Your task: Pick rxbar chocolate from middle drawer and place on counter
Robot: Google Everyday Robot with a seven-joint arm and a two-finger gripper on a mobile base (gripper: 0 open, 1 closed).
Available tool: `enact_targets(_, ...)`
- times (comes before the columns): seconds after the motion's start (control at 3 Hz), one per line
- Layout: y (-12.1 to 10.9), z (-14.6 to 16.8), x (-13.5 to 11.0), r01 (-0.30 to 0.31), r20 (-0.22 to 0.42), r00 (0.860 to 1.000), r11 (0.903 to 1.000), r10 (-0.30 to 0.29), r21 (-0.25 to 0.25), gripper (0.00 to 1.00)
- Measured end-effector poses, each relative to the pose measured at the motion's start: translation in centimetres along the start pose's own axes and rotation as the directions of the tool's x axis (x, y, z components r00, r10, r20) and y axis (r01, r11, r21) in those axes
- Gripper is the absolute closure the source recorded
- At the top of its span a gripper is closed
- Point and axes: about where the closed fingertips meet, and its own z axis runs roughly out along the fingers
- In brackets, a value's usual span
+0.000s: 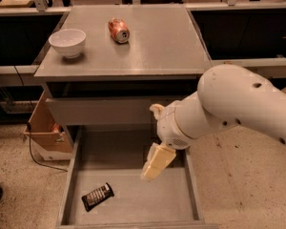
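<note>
Your gripper [157, 165] is hovering over the drawer [128, 151], opening unclear. The bar [97, 196] lying left of it is looking light and slippery; pinch its long edges.

End effector [153, 168] above open middle drawer [143, 202], rxbar chocolate [97, 196] inside

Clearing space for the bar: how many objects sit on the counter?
2: a white bowl at its left, a crushed soda can near the back centre. The pincer hangs over the open middle drawer.
</note>
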Motion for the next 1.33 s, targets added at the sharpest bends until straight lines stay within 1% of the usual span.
enact_targets(0.33,0.0,0.0,0.0,0.0,0.0,1.0,1.0,0.0,0.001,0.0)
enact_targets(0.67,0.8,2.2,0.1,0.009,-0.026,1.0,0.9998,-0.01,-0.019,0.0)
enact_targets(1.0,1.9,7.6,1.6,0.01,-0.057,0.998,0.9995,-0.011,-0.03,0.0)
enact_targets(1.33,3.5,17.5,3.9,0.069,-0.058,0.996,0.9955,-0.073,-0.065,0.0)
